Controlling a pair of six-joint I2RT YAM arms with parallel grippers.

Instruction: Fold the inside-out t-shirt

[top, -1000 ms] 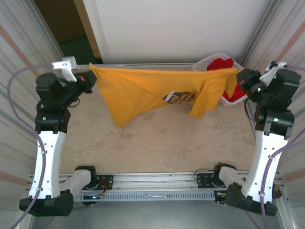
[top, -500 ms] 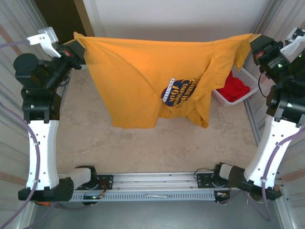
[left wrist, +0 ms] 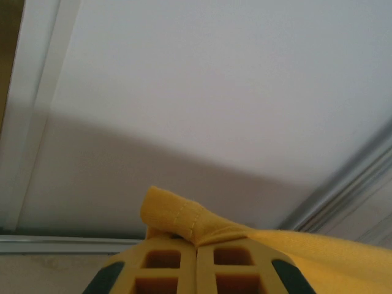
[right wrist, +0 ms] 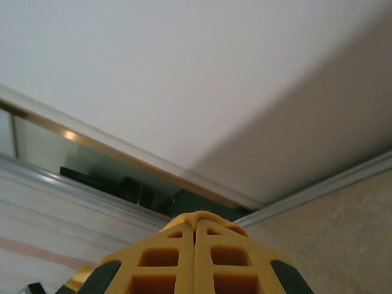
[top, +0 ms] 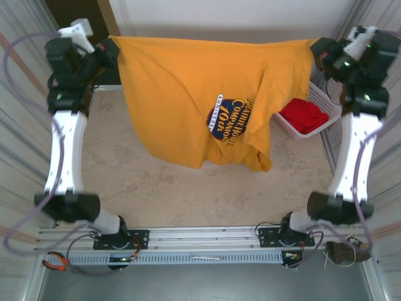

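While my left tool (top: 108, 56) and right tool (top: 319, 49), each clamped on a top corner, hold the t-shirt (top: 182, 94) spread above the table (top: 188, 194), I judge laying it flat comes next.

A red garment (top: 305, 116) lies in a white basket (top: 327, 103).

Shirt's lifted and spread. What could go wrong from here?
1. The left gripper and right gripper each pinch only a small edge of the mustard-yellow cotton t-shirt; it could slip out.
2. Its right side hangs doubled beside the white plastic basket holding the bright red garment; lowering may snag there.
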